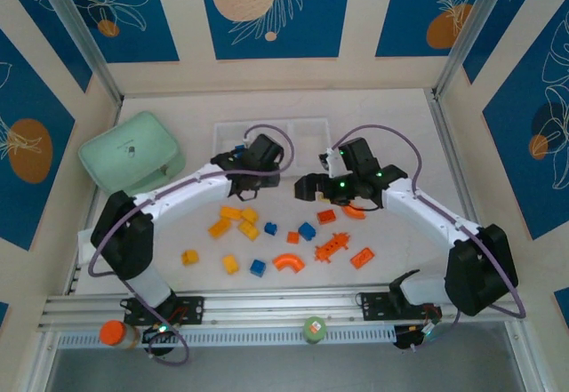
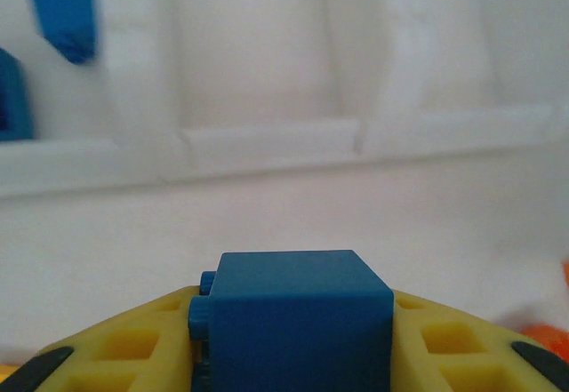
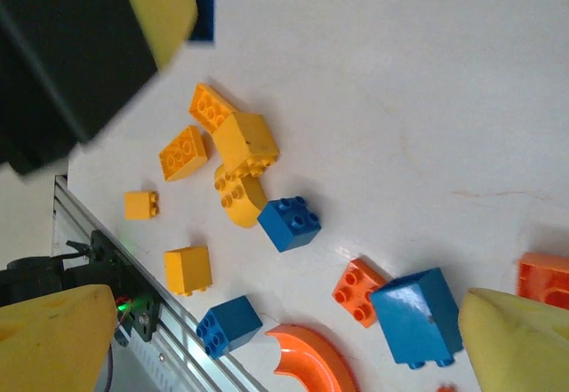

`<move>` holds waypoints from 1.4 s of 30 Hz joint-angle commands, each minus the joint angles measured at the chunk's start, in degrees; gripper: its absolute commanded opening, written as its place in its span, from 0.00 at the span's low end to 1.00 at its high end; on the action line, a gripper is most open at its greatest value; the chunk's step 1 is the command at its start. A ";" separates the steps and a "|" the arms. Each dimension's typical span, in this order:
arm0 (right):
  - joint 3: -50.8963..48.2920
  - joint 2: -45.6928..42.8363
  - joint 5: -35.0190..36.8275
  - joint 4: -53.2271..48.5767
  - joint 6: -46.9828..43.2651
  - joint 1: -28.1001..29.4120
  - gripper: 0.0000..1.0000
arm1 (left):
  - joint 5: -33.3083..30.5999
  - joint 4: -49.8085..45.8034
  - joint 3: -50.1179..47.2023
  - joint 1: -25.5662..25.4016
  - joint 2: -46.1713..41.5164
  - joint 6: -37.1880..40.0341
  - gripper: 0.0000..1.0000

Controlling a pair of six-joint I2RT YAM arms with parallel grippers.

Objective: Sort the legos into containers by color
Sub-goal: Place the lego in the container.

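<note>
White surface [image 1: 391, 134] lies under me. My left arm [image 1: 169, 196] reaches forward; my left fingers [image 2: 133, 343] hold a blue brick [image 2: 293, 321] between them, the tray [image 2: 267, 139] just ahead. My right arm [image 1: 427, 210] bends inward, my right fingers [image 3: 511, 339] wide above loose bricks [image 3: 289, 223].

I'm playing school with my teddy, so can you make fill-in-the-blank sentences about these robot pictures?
The left fingers squeeze a ___ brick. The right fingers are not shut but ___. The soft case left of the tray is mint ___.
Missing words: blue, open, green.
</note>
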 commanded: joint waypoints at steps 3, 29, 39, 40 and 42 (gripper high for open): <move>4.16 3.25 1.19 1.43 1.49 2.39 0.99 | -1.30 -2.28 1.19 7.98 0.11 5.19 0.37; 9.73 8.01 0.99 1.71 1.09 3.63 0.99 | 1.05 -7.05 28.08 20.91 25.98 14.04 0.53; 8.89 4.35 1.15 -0.24 0.00 2.75 0.99 | 4.43 -9.21 26.04 20.83 19.66 16.19 0.62; 8.53 3.83 1.17 -0.59 -0.13 2.67 0.99 | 5.46 -8.56 24.29 20.71 18.03 15.87 0.63; 7.95 3.00 1.18 -1.42 -0.33 2.58 0.99 | 7.60 -7.35 20.47 20.66 14.92 15.39 0.64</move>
